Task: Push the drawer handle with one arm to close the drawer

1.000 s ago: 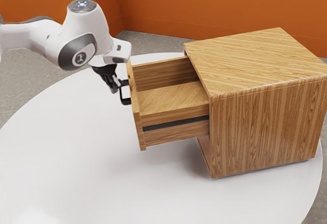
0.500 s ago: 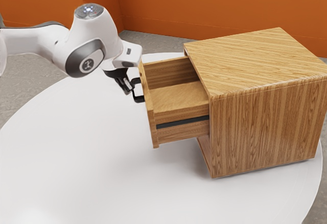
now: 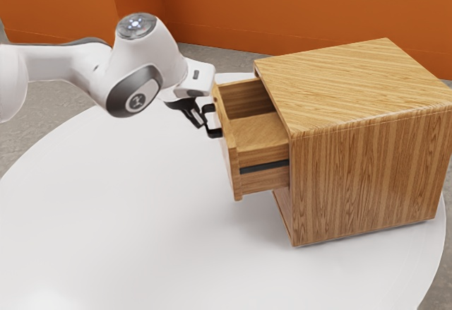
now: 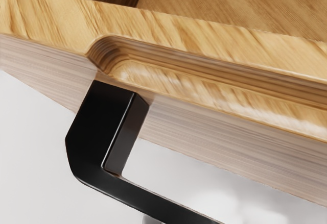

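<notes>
While the wrist view showed a groove [image 4: 204, 78] atop the front of the drawer [image 3: 230, 158], the exterior view showed the cabinet [image 3: 367, 176], drawer partly out. The front's handle [image 4: 94, 127] lay at the tip of the gripper [image 3: 200, 122]; whether its jaws were parted or closed, I couldn't tell.

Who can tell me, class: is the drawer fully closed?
No, the drawer juts out of the wooden cabinet, its front panel standing well away from the cabinet's body.

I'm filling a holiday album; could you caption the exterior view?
A robot's black gripper at the dark handle of a partly open wooden drawer.
</notes>
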